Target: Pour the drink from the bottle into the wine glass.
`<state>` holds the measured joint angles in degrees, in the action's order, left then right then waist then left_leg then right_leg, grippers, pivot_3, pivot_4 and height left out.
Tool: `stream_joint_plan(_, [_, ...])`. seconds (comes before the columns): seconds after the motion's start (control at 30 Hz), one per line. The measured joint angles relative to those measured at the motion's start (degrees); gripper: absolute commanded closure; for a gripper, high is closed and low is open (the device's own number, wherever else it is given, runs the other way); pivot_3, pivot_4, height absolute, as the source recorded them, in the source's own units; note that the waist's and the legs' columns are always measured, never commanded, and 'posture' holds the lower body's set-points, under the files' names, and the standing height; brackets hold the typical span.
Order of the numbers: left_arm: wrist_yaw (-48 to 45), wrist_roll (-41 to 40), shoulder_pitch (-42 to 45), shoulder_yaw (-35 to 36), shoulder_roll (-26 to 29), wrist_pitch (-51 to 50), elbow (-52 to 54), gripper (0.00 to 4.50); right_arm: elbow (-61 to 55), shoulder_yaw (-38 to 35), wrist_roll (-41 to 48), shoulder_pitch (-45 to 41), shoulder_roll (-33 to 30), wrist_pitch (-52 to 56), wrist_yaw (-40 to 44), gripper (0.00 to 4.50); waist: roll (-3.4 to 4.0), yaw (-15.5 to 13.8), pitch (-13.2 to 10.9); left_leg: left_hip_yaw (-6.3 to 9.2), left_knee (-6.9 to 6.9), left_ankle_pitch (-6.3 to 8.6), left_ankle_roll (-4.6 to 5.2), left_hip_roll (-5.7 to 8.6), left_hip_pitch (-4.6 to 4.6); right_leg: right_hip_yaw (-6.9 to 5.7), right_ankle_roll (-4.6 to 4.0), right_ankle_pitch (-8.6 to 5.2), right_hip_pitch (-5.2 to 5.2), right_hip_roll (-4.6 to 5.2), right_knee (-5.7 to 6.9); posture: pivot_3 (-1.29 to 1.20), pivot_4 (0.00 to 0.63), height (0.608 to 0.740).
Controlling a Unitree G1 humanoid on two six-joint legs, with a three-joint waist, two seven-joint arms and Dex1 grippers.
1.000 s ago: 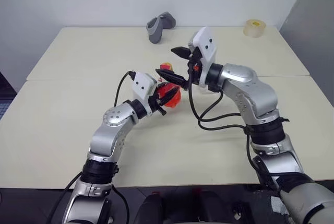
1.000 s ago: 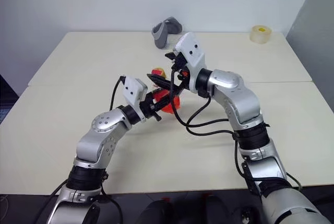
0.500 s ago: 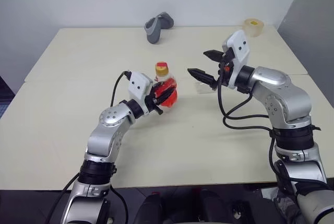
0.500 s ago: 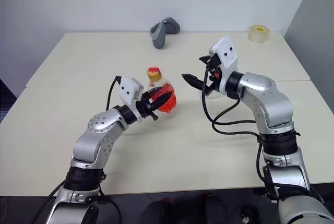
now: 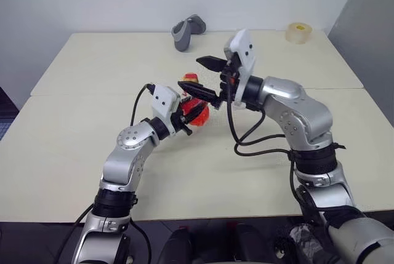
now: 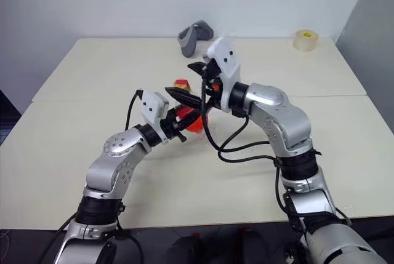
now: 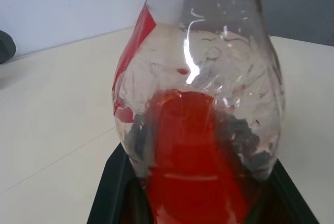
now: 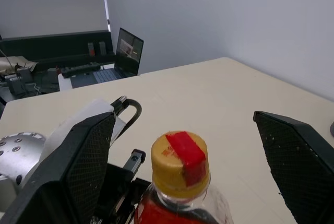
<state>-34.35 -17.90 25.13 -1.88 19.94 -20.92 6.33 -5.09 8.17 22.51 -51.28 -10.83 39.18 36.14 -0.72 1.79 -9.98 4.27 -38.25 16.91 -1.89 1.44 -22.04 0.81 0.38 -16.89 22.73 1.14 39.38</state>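
Left gripper [image 5: 189, 115] clenched on bottle [image 5: 196, 105], upright above table [image 5: 74, 122]. My right gripper [image 8: 182, 182] spread wide, 2 fingers straddling cap [image 8: 180, 160]. Cap dead ahead; right arm takes it.

The bottle [image 5: 196, 105] is half-hidden behind the right gripper [image 5: 200, 74]; its neck is cut off in the left wrist view — fingers [image 7: 112, 192] too.

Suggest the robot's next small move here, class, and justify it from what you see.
Probably close the right hand on the yellow cap to unscrew it: the left hand grips the bottle, the cap is on, and the open fingers straddle it.
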Motion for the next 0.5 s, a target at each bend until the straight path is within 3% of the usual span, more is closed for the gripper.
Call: stream_joint_plan(0.5, [0.08,0.00,-0.10,0.01,0.01,-0.08,0.10,3.24,5.46,1.46,-5.46,-1.00,0.46,-3.99,-1.48,0.00,0.00,0.02,0.00,-0.13,-0.13,0.00,0.00,0.00,-0.18,0.10,0.00,0.00,0.42,0.00,0.47,0.00,0.150,0.740])
